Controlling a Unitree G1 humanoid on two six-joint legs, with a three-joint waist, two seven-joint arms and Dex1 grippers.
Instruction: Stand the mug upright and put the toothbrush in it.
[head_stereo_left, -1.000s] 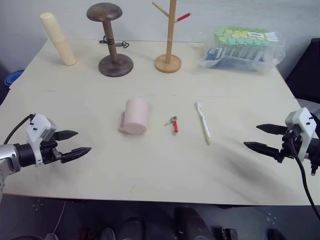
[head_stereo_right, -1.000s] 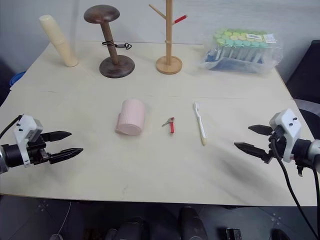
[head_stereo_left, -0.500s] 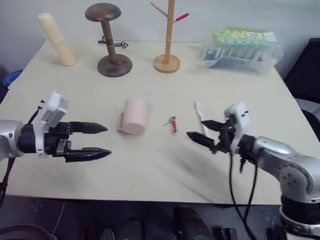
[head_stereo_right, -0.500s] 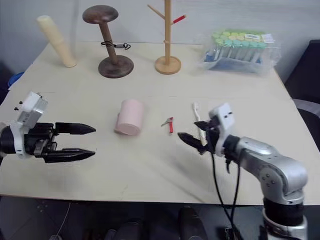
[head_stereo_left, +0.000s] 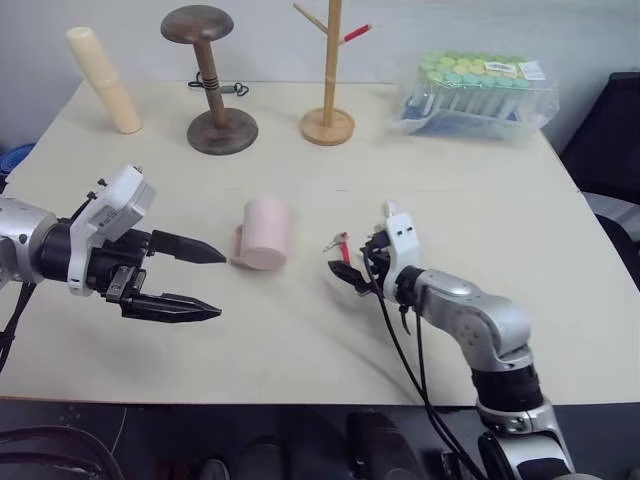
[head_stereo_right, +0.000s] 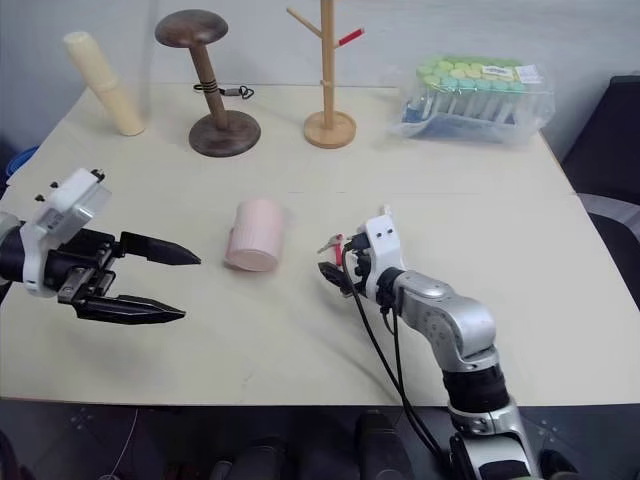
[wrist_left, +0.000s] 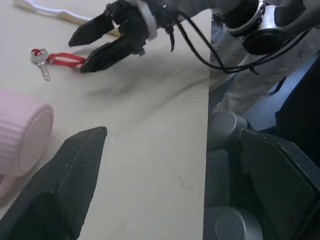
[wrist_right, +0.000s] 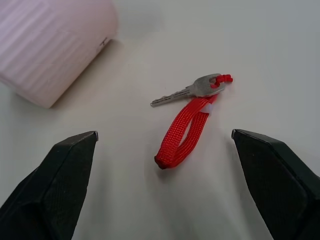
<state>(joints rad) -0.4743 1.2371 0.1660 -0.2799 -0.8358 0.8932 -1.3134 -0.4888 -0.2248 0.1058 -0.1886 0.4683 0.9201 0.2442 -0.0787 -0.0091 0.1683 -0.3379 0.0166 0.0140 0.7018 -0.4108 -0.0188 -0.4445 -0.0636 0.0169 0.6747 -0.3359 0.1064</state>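
The pale pink ribbed mug lies on its side at the table's middle, handle to its left; its inside does not show. My left gripper hovers open just left of the mug, pointing right, apart from it. My right gripper is open low over the table, right of the mug, its fingers either side of a key on a red strap. The toothbrush lies flat just beyond the right gripper; in the eye views the wrist covers most of it.
Along the back stand a tall cream cylinder, a dark wooden stand, a light wooden peg tree and a plastic pack of capped tubes. The table's front edge runs close under both arms.
The right gripper has swept far left from the table's right side to the key. The left gripper has come right and up, nearer the mug. Mug and toothbrush have stayed put.
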